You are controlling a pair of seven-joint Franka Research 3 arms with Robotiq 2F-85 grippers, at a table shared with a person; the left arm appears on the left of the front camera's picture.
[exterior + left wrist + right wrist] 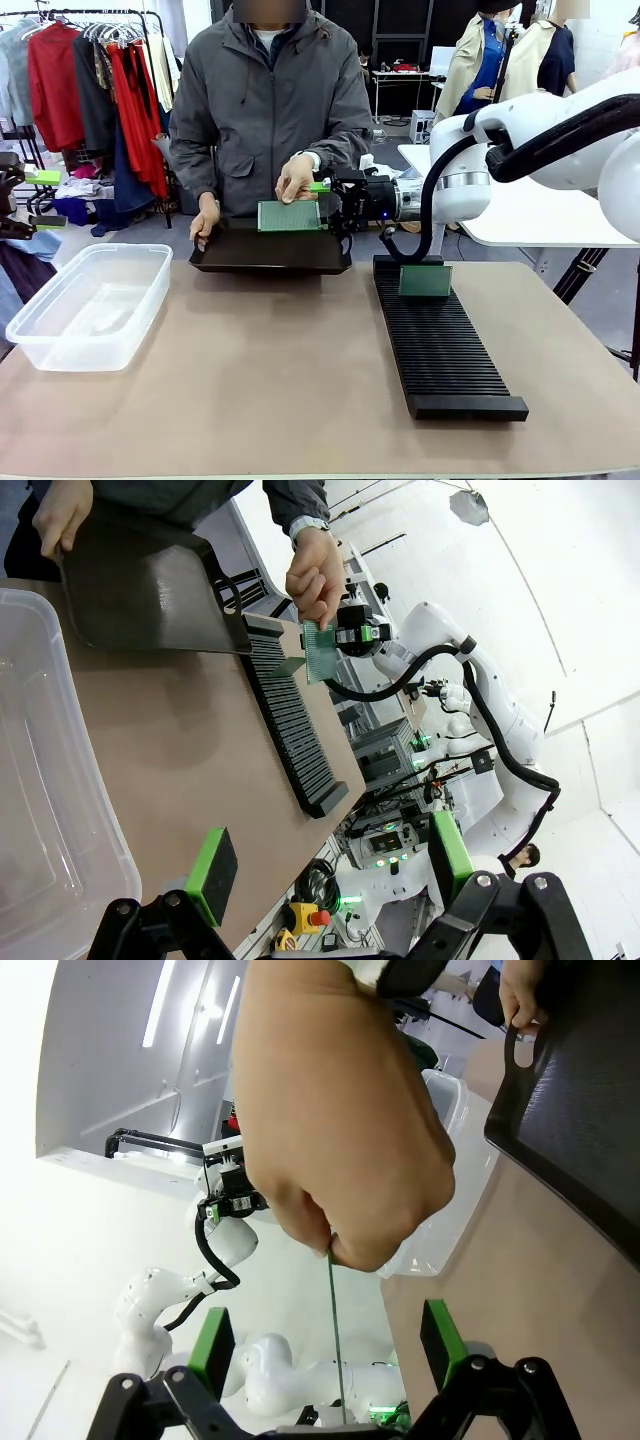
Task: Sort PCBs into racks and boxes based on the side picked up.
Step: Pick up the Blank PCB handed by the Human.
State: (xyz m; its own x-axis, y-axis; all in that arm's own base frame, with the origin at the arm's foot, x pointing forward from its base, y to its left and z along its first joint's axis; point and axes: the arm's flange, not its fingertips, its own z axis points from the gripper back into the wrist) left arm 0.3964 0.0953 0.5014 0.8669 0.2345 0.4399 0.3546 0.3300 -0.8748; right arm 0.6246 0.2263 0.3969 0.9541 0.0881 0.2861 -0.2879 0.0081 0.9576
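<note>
A person's hand (296, 180) holds a green PCB (289, 216) upright over the black tray (270, 252). My right gripper (326, 206) is open at the board's right edge, one finger on each side of it. In the right wrist view the PCB (335, 1330) shows edge-on between the green pads (213, 1348), apart from both. Another PCB (425, 281) stands in a far slot of the black rack (450, 350). The clear box (90, 300) sits at the left. My left gripper (330, 865) is open and holds nothing, at the far left (45, 200).
The person's other hand (204, 222) grips the tray's left end. A white table (540, 215) stands behind at the right. Bare tabletop (270, 370) lies between the box and the rack.
</note>
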